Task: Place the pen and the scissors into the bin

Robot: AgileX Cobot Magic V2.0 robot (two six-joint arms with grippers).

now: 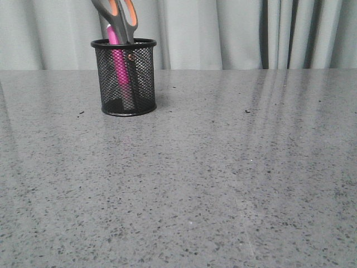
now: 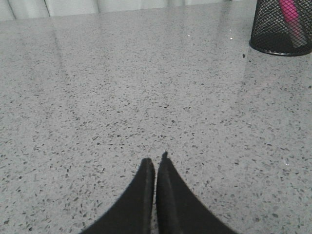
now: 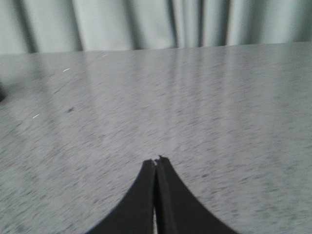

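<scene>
Grey speckled tabletop (image 1: 223, 178) lies open around the bin (image 1: 125, 78) holding pen (image 1: 118, 64) and scissors (image 1: 118, 14), handles cut off; left hand (image 2: 155, 163) and right hand (image 3: 155, 163) closed, empty.

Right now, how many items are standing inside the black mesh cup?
2. The pink pen and the scissors both stand in the cup, handles up. Smaller items could be hidden.
</scene>
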